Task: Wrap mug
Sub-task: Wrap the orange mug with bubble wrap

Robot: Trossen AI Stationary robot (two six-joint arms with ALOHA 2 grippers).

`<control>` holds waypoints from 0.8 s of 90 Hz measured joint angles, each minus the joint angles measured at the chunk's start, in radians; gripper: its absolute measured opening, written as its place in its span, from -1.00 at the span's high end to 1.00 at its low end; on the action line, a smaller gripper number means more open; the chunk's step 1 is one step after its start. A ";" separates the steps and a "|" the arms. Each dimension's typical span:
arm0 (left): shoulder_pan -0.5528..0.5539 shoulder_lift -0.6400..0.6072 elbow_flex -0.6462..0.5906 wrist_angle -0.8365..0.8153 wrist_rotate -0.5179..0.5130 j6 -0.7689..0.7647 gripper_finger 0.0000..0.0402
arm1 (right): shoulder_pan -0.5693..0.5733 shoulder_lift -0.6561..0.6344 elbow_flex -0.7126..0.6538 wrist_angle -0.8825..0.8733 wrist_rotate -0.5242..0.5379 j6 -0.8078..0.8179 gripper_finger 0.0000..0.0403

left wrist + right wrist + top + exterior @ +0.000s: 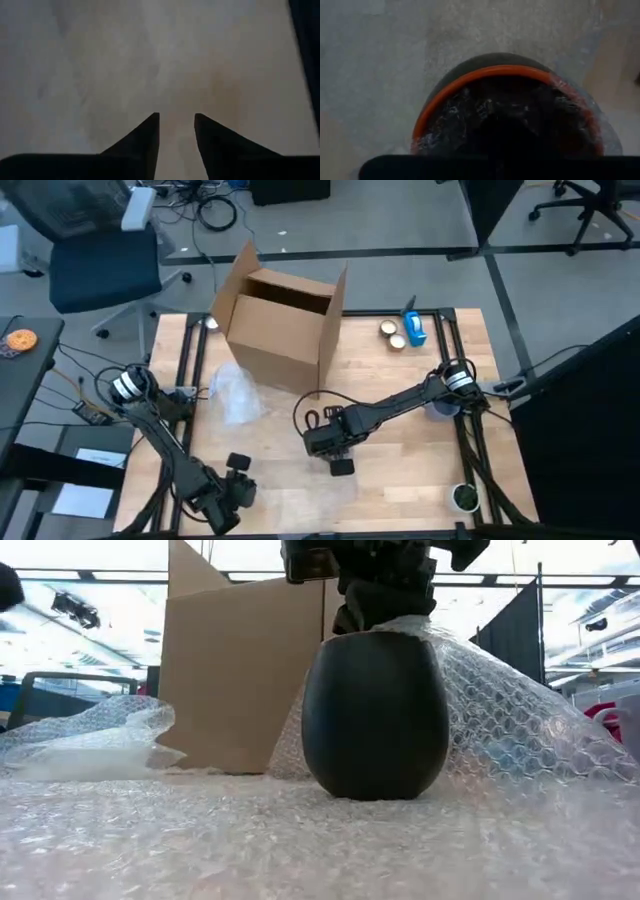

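Mug: black, orange-rimmed, upright on bubble wrap near the table's front middle; wrap draped up over one side and tucked into the mouth.
Right gripper: directly over the mug's mouth; cannot tell whether spread or pinching.
Left gripper: low at the front-left corner, tips slightly apart, holding nothing.
Cardboard box: open, toward the back.
Loose wrap: crumpled beside the box.

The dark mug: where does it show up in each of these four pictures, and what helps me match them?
High view: the mug sits low and centre, mostly hidden under the right claw.
Low view: the mug fills the centre, standing upright.
Left wrist view: not in it.
Right wrist view: its orange-rimmed mouth fills the centre.
Shared landmark: the bubble wrap beneath and beside the mug.
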 joint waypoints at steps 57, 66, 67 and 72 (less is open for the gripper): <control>0.075 -0.061 -0.052 -0.212 0.099 -0.117 0.18 | 0.006 -0.002 0.000 0.001 0.003 -0.005 1.00; 0.075 -0.098 -0.068 -0.269 0.092 -0.181 0.19 | 0.006 -0.002 0.000 0.001 0.003 -0.005 1.00; 0.075 -0.101 -0.072 -0.275 0.092 -0.191 0.19 | 0.006 -0.002 0.000 0.001 0.003 -0.005 1.00; 0.082 -0.118 -0.103 -0.285 0.099 -0.227 0.19 | 0.006 -0.003 0.000 0.001 0.003 -0.004 1.00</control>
